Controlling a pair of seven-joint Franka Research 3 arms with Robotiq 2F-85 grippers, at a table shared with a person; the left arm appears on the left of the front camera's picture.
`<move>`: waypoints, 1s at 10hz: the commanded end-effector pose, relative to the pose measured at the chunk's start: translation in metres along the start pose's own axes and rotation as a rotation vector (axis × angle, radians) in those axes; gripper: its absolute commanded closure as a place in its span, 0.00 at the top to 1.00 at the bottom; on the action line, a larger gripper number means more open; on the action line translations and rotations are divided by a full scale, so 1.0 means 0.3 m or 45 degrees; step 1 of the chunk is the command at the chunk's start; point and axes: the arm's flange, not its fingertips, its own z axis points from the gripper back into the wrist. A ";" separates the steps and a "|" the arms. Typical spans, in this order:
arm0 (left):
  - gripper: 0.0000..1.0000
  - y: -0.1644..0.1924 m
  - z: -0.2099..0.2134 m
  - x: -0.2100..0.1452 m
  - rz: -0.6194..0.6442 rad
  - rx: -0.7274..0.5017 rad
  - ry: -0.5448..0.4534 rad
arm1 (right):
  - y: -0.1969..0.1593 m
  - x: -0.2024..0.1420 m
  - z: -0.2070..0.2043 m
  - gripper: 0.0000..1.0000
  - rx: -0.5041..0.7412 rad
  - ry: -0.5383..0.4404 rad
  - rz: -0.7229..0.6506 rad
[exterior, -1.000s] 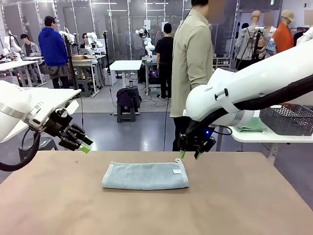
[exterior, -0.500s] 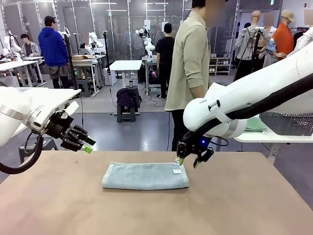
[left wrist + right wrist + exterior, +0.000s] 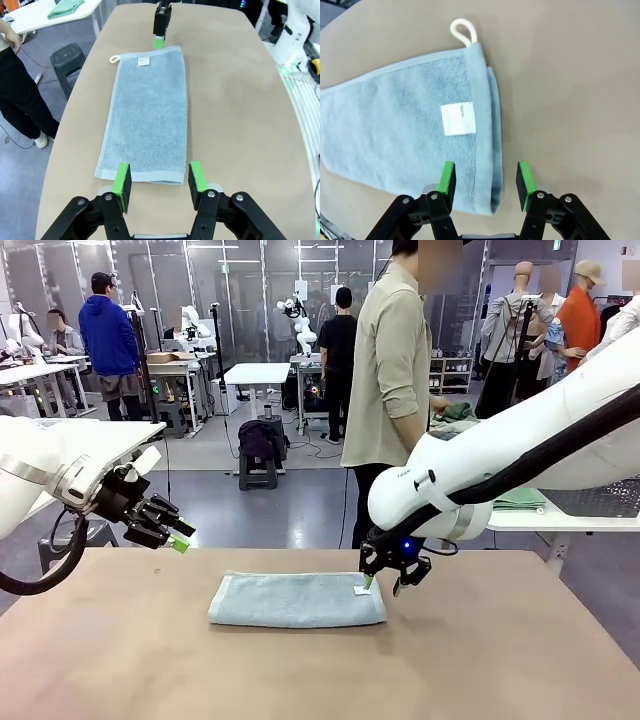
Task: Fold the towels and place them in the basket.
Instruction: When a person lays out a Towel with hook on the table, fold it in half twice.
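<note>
Brown table point(image 3: 300, 680) with one pale grey-blue towel point(image 3: 297, 600) lying at its middle, folded into a long flat band that runs left to right. In the left wrist view the towel point(image 3: 147, 110) shows a double layer along one long side, a small white label point(image 3: 143, 61) and a white loop point(image 3: 115, 59) at its far short end. The left gripper point(image 3: 180, 538) hangs above the table's left part, clear of the cloth, its jaws wide apart and holding nothing; seen from its own camera, the left gripper point(image 3: 158, 170) frames the towel's near short end. The right gripper point(image 3: 383, 585) stands low over the towel's right end beside the label, jaws spread and empty. In its own view the right gripper point(image 3: 486, 172) straddles the short hemmed end of the towel point(image 3: 405, 120), one pad over cloth and the other over bare table; contact cannot be judged. The loop point(image 3: 462, 31) lies flat on the table. Beyond the table stands a person point(image 3: 390, 390); the dark mesh basket point(image 3: 600, 502) sits on a side table at far right.
</note>
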 end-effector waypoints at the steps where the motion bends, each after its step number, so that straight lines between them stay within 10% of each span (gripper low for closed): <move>1: 0.60 -0.002 0.005 0.007 0.010 0.000 0.015 | 0.022 0.032 -0.040 0.62 -0.050 -0.061 -0.071; 10: 0.60 -0.002 0.005 0.007 0.010 0.000 0.015 | 0.046 0.030 -0.129 0.62 -0.043 -0.069 -0.042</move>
